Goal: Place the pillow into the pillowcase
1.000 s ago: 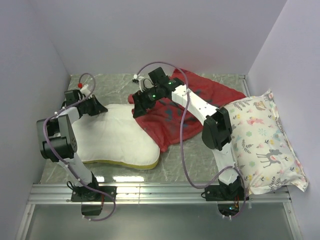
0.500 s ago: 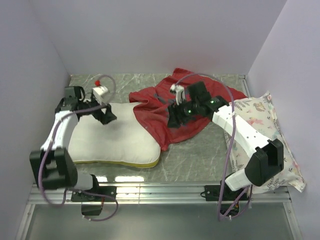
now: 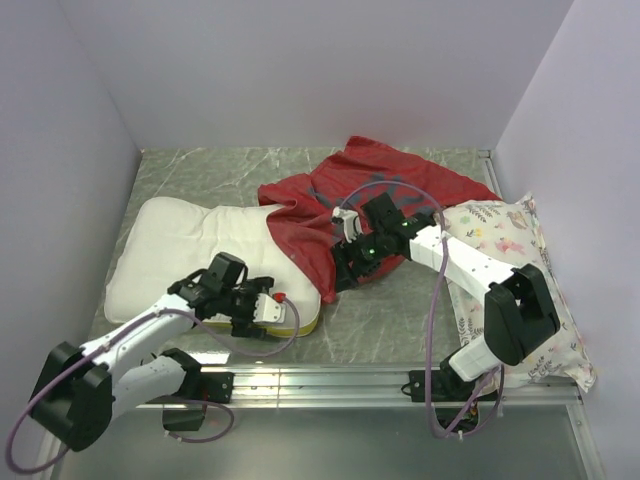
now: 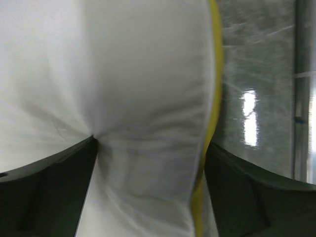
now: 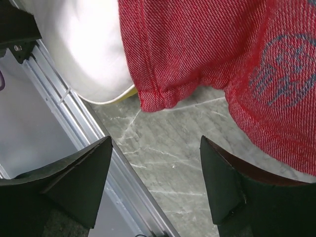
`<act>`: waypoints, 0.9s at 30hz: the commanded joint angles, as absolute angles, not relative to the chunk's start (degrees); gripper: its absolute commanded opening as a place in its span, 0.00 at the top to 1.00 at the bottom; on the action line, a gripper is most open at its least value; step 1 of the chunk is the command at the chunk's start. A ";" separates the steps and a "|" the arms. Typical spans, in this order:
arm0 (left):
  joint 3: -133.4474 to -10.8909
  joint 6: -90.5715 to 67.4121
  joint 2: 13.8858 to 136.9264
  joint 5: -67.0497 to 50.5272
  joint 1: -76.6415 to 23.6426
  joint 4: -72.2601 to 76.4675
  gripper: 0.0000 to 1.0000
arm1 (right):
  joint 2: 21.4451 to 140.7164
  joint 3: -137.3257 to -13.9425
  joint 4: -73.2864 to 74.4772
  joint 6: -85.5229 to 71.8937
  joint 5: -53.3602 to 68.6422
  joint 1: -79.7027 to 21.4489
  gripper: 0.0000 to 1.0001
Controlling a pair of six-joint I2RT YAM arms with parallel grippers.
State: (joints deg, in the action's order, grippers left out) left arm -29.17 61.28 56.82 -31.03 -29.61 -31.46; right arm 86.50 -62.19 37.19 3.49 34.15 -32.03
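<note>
The white pillow (image 3: 190,250) lies flat on the left of the table, its yellow strip (image 4: 215,74) along the near edge. The red pillowcase (image 3: 400,175) is crumpled at the centre back, and its left part drapes over the pillow's right end. My left gripper (image 3: 262,310) is open at the pillow's near right edge. In the left wrist view the left gripper (image 4: 150,143) straddles the pillow (image 4: 138,74) and its strip. My right gripper (image 3: 348,270) is open and empty, low over the table just in front of the pillowcase's hem (image 5: 163,98).
A floral animal-print pillow (image 3: 510,250) lies along the right wall beside my right arm. A metal rail (image 3: 340,378) runs along the table's near edge, close to both grippers. Purple walls close in the left, back and right.
My left arm swung from the pillow's far left corner to its near right edge, and its gripper went from shut to open. My right gripper shifted nearer along the pillowcase's front.
</note>
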 commanded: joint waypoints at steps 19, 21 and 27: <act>-39.29 49.92 79.63 -38.41 -23.12 -24.96 0.73 | 91.50 -54.06 11.07 1.05 4.40 -41.31 0.26; -39.72 49.31 79.80 -38.93 -22.68 -24.87 0.74 | 90.88 -53.70 11.16 2.10 7.46 -41.13 0.25; -43.41 41.43 82.79 -41.30 -21.54 -23.29 0.85 | 96.14 -59.32 16.16 4.83 25.34 -41.13 0.67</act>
